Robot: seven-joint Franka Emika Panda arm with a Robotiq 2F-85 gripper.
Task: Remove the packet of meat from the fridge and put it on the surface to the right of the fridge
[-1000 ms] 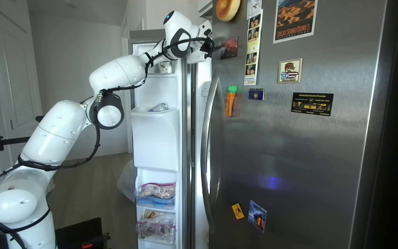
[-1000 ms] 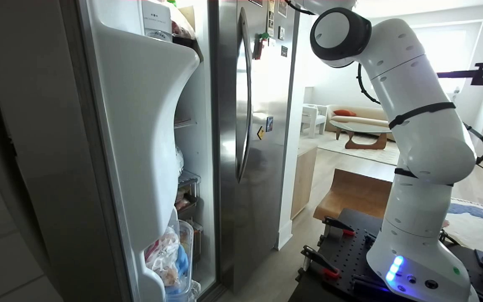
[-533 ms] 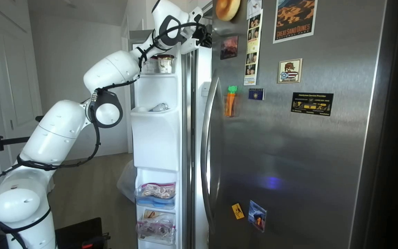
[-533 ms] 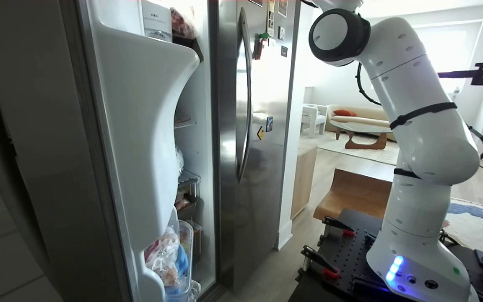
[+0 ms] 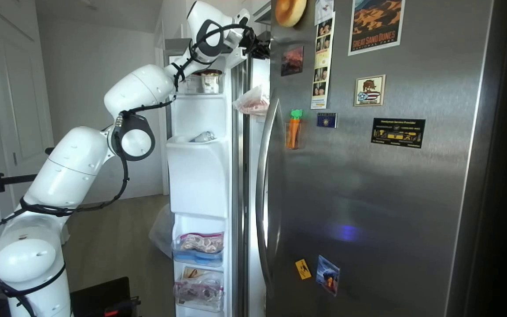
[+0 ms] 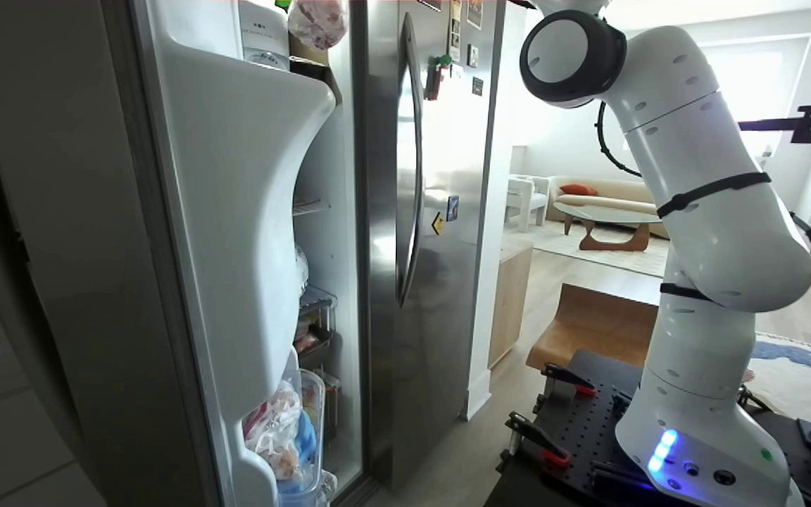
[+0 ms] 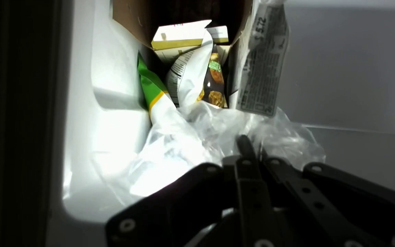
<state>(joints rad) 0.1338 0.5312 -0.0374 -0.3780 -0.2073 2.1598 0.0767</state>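
Note:
The packet of meat [image 5: 254,102], a clear bag with pinkish chunks, hangs just below my gripper [image 5: 261,49] at the fridge's opening. In an exterior view its lower part [image 6: 317,22] dangles before the upper compartment, cut off by the frame's top. Seen from the wrist, the gripper [image 7: 252,145] is shut on the clear crumpled plastic [image 7: 218,125] of the bag; the meat itself is hidden there. The steel fridge [image 5: 368,189] has its narrow door [image 5: 198,176] swung open and its wide door closed. I cannot tell where the surface to its right lies.
Boxes and printed bags [image 7: 187,65] crowd the compartment, beside a labelled package [image 7: 264,61]. The long handle [image 5: 262,185] stands out near the opening. Past the fridge's side are a wooden cabinet [image 6: 511,310] and a brown chair [image 6: 595,327]. Jars [image 5: 211,82] sit in the open door.
My gripper has backed away from the fridge interior, to the left in an exterior view. The packet of meat has come along and now hangs in sight at the opening.

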